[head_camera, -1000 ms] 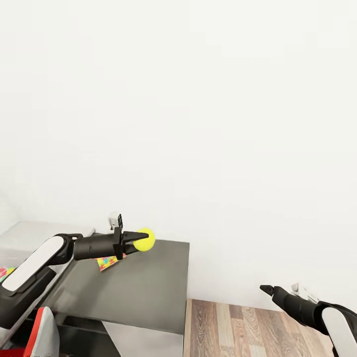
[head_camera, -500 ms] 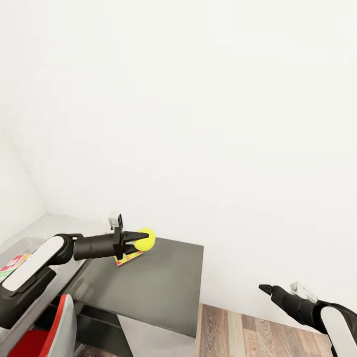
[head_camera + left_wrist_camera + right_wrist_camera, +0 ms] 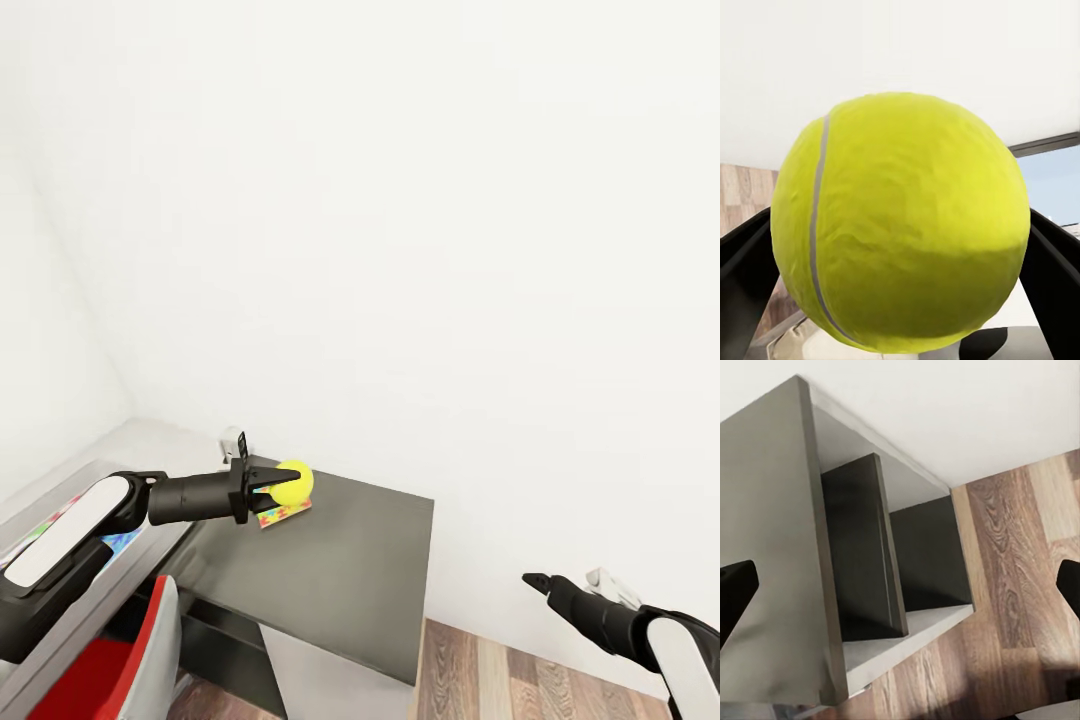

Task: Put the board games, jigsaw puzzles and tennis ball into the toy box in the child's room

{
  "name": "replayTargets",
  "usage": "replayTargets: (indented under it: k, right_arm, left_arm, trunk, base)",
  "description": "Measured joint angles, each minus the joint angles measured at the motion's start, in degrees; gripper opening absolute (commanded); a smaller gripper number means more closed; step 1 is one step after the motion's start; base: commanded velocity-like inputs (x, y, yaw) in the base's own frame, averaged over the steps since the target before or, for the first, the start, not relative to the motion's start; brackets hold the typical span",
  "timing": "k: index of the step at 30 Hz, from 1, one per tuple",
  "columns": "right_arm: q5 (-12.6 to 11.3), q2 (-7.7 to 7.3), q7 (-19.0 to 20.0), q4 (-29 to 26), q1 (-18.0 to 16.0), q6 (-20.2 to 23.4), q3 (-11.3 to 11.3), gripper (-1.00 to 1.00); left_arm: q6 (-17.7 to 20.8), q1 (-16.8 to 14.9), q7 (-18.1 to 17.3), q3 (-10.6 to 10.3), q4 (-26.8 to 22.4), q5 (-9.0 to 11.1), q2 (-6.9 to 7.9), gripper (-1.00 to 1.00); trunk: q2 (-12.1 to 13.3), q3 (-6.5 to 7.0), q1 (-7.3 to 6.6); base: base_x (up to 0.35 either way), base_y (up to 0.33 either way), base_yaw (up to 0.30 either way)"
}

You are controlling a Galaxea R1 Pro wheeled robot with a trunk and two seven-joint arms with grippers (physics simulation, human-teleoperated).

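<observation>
My left gripper (image 3: 290,480) is shut on the yellow tennis ball (image 3: 293,483) and holds it in the air over the far left corner of the dark grey cabinet (image 3: 340,570). In the left wrist view the tennis ball (image 3: 904,221) sits between the two black fingers (image 3: 1054,277). A jigsaw puzzle (image 3: 285,515) shows just below the ball, partly hidden by the gripper. The pale grey table (image 3: 160,445) runs off to the left, with the toy box (image 3: 75,478) and some colourful boxes (image 3: 118,545) under my left arm. My right gripper (image 3: 535,578) hangs open over the floor, holding nothing.
A red and grey chair (image 3: 110,670) stands at the lower left by the table. A white wall rises close behind the cabinet. Wood floor (image 3: 500,680) lies to the right of the cabinet. In the right wrist view the cabinet's open shelves (image 3: 870,577) show from the side.
The whole picture has slid to the right, so the camera has turned left. Both arms keep their places in the view, and the ball stays held.
</observation>
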Motion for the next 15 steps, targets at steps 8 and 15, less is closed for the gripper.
replayTargets:
  k: [8,15]
  right_arm:
    - [0.0,0.13,0.0,0.0,0.0,0.0,-0.2,1.00]
    - [0.0,0.22,-0.1,-0.1,0.0,0.0,0.0,1.00]
  left_arm:
    - [0.0,0.0,0.0,0.0,0.0,0.0,0.06,-1.00]
    - [0.0,0.0,0.0,0.0,0.0,0.0,0.07,-1.00]
  trunk:
    - [0.0,0.00,0.00]
    - [0.0,0.00,0.00]
  base:
    - [0.000,0.000,0.003]
    - [0.000,0.000,0.208]
